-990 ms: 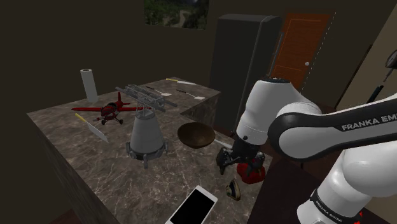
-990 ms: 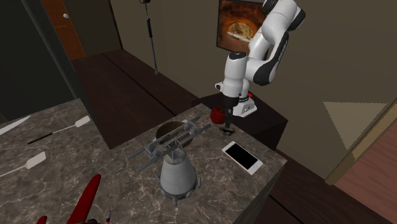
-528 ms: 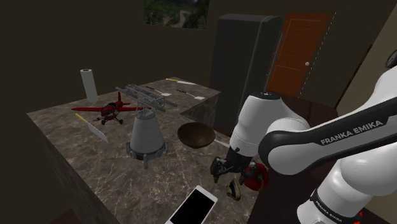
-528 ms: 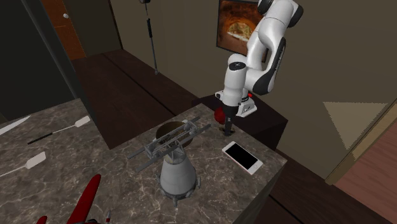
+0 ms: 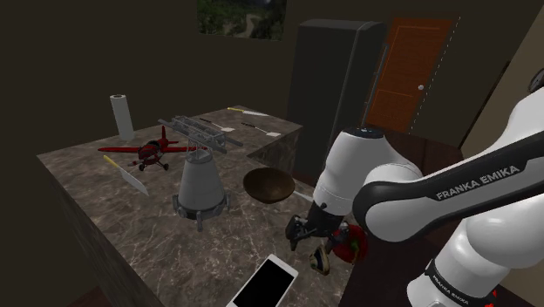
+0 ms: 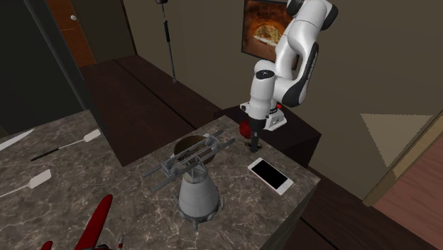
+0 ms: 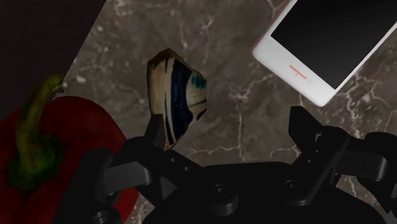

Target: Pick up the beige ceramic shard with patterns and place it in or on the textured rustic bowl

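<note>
The beige shard (image 7: 177,98) with dark blue stripes lies on the marble counter (image 7: 235,83), between a red bell pepper (image 7: 70,153) and a white phone (image 7: 331,41). My gripper (image 7: 229,137) is open and low over it; the shard sits just ahead of one finger (image 7: 154,135), the other finger (image 7: 304,130) well apart from it. In the shoulder view the gripper (image 5: 307,246) hangs by the shard (image 5: 321,260) near the counter's front corner. The dark brown bowl (image 5: 268,185) stands a short way behind. From the second exterior view, the gripper (image 6: 253,145) is beside the pepper.
A grey cone-shaped model (image 5: 202,183) stands next to the bowl. Farther back are a red toy plane (image 5: 148,153), a knife (image 5: 131,177), a paper roll (image 5: 121,115) and utensils. The phone (image 5: 270,283) and pepper (image 5: 350,244) flank the shard near the counter edge.
Over the last second the arm dropped the gripper down and toward the counter's front corner, over the shard. In the last half second it barely moved.
</note>
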Robot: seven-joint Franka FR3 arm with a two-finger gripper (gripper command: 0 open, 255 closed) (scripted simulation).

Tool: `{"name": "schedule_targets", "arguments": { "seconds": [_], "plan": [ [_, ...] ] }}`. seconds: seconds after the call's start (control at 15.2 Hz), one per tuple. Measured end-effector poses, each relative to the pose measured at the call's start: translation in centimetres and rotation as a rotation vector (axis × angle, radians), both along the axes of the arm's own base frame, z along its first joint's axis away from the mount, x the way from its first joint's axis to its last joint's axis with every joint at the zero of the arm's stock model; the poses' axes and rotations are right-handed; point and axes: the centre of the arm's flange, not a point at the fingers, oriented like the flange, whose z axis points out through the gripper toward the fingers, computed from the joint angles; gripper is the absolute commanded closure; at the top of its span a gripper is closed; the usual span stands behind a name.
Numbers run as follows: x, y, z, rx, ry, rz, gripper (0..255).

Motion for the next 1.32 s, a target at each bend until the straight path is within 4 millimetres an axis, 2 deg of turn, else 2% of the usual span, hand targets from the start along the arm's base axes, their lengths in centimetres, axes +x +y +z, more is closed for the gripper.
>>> {"name": "schedule_targets", "arguments": {
  "seconds": [0.59,0.66,0.73,0.92,1.32],
  "plan": [
    [0.0,-0.2,-0.6,-0.012,0.019,-0.005,255],
    [0.0,-0.1,-0.6,-0.012,0.018,-0.004,0],
    [0.0,-0.1,-0.5,-0.011,0.017,-0.003,0],
    [-1.7,1.8,0.2,-0.148,0.037,0.015,0],
    [-2.0,1.8,-2.5,-0.197,0.047,0.013,0]
  ]
}}
